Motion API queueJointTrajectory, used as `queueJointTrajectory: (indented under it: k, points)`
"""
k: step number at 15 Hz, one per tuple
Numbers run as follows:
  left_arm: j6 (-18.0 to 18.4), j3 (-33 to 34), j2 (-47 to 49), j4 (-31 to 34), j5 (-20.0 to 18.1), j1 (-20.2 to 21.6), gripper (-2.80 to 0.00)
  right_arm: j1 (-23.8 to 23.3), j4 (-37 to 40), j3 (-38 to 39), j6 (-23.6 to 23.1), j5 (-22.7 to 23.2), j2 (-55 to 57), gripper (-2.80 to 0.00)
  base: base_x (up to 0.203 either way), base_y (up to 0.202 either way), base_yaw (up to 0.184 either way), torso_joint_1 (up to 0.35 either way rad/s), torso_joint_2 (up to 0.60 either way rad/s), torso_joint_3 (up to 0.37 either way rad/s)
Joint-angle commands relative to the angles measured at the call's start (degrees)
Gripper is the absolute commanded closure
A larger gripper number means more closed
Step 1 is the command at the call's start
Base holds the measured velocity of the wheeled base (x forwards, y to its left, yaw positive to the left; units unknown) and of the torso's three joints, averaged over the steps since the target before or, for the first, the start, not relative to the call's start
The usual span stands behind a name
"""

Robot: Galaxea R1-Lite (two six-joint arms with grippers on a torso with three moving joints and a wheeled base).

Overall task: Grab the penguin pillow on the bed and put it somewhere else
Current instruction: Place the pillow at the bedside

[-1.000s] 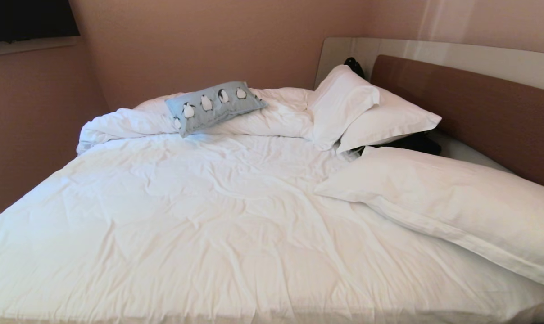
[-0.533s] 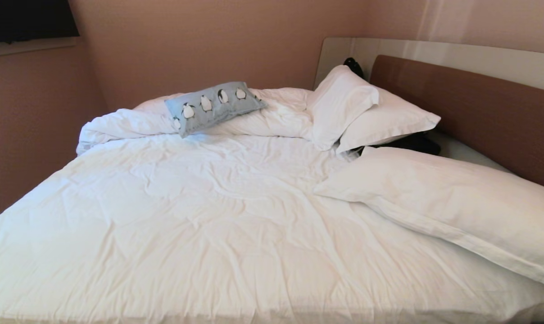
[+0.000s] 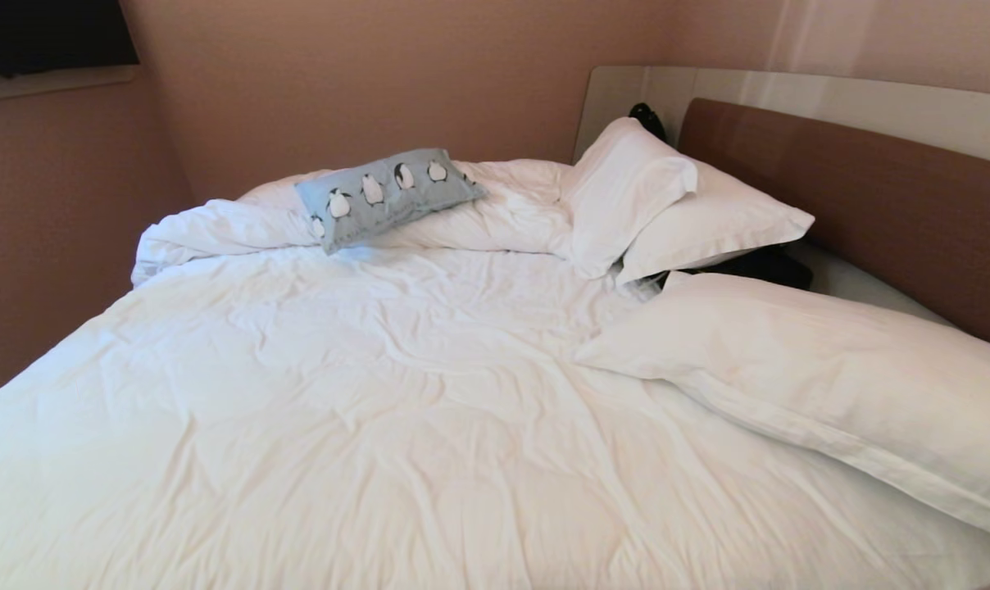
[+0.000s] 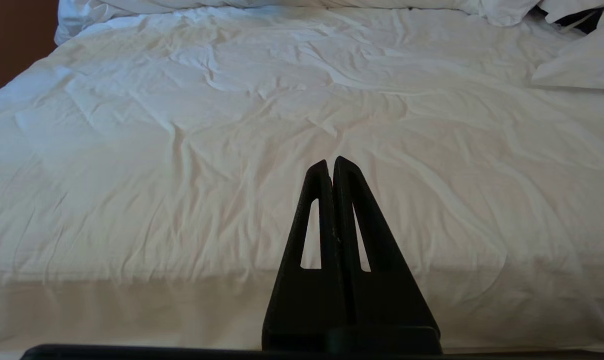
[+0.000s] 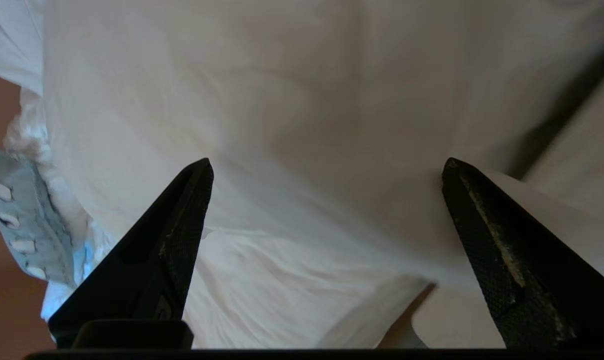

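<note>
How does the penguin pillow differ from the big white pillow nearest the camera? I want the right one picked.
The penguin pillow is light blue with a row of penguins; the big white pillow is plain. The penguin pillow is clearly smaller. It rests on the bunched duvet at the far side of the bed, while the white one lies by the brown headboard. Both are rectangular, and no gripper is touching either.

Bed (image 3: 364,426): white cloth duvet, matt, soft, creased all over, bunched at the far edge. Penguin pillow (image 3: 384,195): light-blue woven cloth, matt, printed. White pillows (image 3: 831,385): plain smooth cotton-like cloth, stitched flat border. Headboard (image 3: 872,197): brown padded panel, matt; pale surround behind has a slight sheen. Left gripper (image 4: 332,165): black matt plastic. Right gripper (image 5: 327,170): same plastic, fingers (image 5: 182,235) fine-textured, one scuffed pale along its edge.
</note>
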Motion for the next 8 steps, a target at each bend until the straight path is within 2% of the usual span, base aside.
queueJointTrajectory:
  k: [1, 4, 8]
  points:
    - [-0.03, 0.02, 0.0, -0.02, 0.02, -0.01, 0.0, -1.17, 0.03, -0.7, -2.14, 0.17, 0.9, -2.8, 0.066, 0.0, 0.005, 0.018, 0.01, 0.001]
    - [-0.03, 0.02, 0.06, -0.02, 0.02, -0.01, 0.0, -2.83, 0.15, -0.72, -6.7, 0.08, 3.26, -2.8, 0.0, 0.0, 0.0, 0.0, 0.0, 0.0]
    - [-0.03, 0.02, 0.0, -0.02, 0.02, -0.01, 0.0, -3.31, 0.32, 1.62, -17.24, 0.06, 4.22, -2.8, 0.0, 0.0, 0.0, 0.0, 0.0, 0.0]
